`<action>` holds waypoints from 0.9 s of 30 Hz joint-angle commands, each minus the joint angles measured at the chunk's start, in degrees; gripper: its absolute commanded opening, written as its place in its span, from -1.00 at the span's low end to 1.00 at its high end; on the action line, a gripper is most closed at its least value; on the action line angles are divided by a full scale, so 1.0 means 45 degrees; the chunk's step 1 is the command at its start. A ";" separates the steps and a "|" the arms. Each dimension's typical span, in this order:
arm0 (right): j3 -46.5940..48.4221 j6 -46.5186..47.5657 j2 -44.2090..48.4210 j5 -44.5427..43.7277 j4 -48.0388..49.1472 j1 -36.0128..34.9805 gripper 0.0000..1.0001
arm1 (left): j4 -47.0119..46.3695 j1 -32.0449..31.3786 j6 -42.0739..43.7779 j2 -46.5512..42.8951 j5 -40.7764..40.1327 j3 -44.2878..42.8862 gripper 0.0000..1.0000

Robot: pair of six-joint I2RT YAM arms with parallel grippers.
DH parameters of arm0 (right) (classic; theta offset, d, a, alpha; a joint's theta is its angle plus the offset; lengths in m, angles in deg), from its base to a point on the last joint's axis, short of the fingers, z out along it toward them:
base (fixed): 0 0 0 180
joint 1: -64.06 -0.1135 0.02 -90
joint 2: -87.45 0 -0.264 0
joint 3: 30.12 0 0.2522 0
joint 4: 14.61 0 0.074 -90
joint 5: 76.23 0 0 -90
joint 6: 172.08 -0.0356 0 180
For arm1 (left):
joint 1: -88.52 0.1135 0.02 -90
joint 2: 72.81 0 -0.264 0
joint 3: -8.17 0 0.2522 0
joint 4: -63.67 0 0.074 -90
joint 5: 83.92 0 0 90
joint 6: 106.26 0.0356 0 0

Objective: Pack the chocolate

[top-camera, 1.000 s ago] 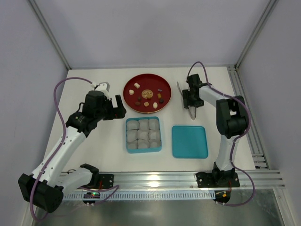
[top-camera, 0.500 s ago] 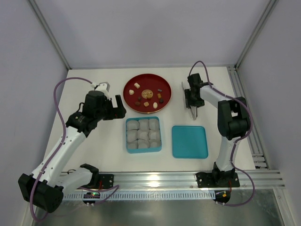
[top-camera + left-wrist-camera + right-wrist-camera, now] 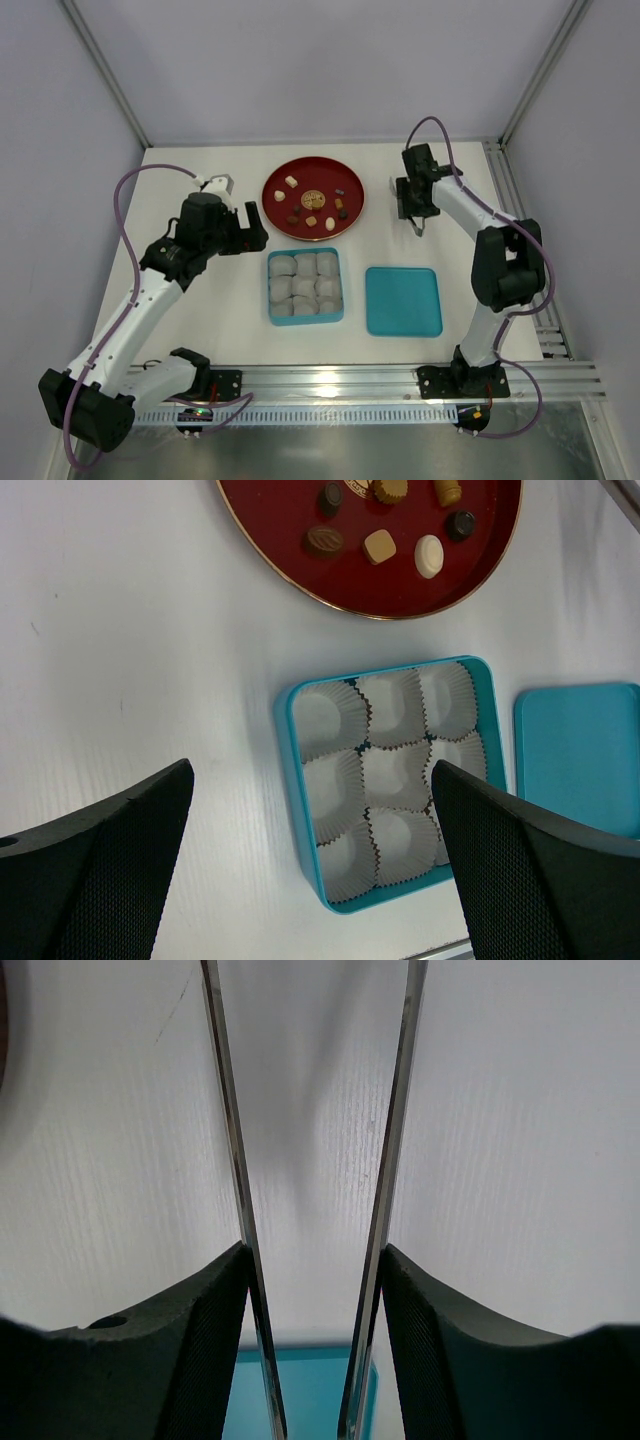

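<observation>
While the right gripper clamps spread tweezers and the left gripper gapes empty, the chocolate sits on the red plate to the right gripper's left, where squeezing likely risks blades twisting, flicking pieces

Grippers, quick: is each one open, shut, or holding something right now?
Left gripper: open, holding nothing.
Right gripper: shut on the metal tongs.
</observation>
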 commanded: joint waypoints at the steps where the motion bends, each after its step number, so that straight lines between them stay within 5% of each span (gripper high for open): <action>1: 0.0700 -0.0337 0.0962 -0.0310 -0.0702 -0.0097 0.12 | -0.0410 0.0099 -0.0027 -0.0147 -0.0043 -0.0040 0.99; 27: 0.1930 -0.0787 0.2212 -0.0994 -0.2636 -0.0800 0.04 | -0.0391 0.0118 -0.0027 -0.0128 -0.0024 -0.0041 1.00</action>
